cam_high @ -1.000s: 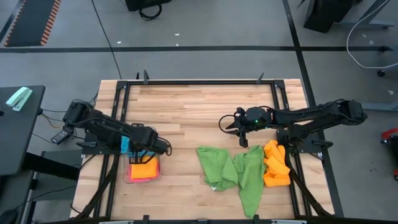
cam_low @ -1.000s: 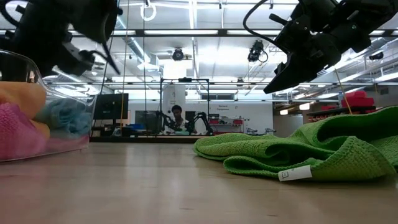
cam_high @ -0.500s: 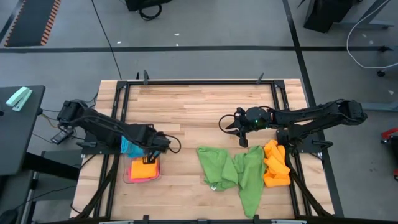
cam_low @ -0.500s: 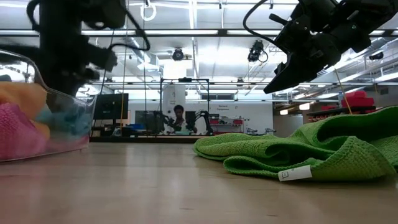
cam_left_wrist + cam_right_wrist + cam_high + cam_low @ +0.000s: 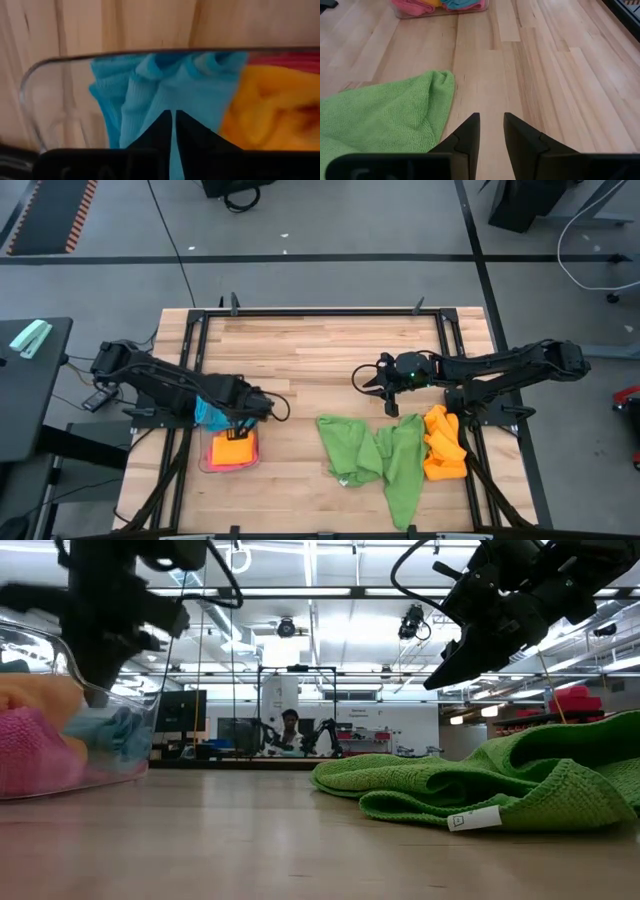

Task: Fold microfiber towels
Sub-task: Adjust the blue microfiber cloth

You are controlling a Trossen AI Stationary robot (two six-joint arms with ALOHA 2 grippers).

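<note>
Two crumpled green microfiber towels [image 5: 380, 455] lie on the pale wooden slatted table [image 5: 320, 350], front-centre, w/ a bunched orange microfiber towel [image 5: 443, 445] touching them on the right. More towels sit in the clear plastic tray [image 5: 205, 463] at front-left: a sky blue microfiber towel [image 5: 150, 95], an orange one [image 5: 232, 450] and a pink one [image 5: 30, 745].

Left gripper [image 5: 243, 420] is over the tray w/ its tips down at the blue towel; jaws nearly together, only a thin slit btwn them, and I can't tell if any cloth is pinched. Right gripper [image 5: 392, 402] hovers just behind the green towels, jaws a little apart, grasping nothing.

Step in hand, I'd judge: tucking the blue towel into the tray. To do it well: press lightly so the tray doesn't drag, and keep the cloth inside the rim.

Labels: a small white tag [image 5: 474, 819] on the green towel's hem; its print is too small to read.
</note>
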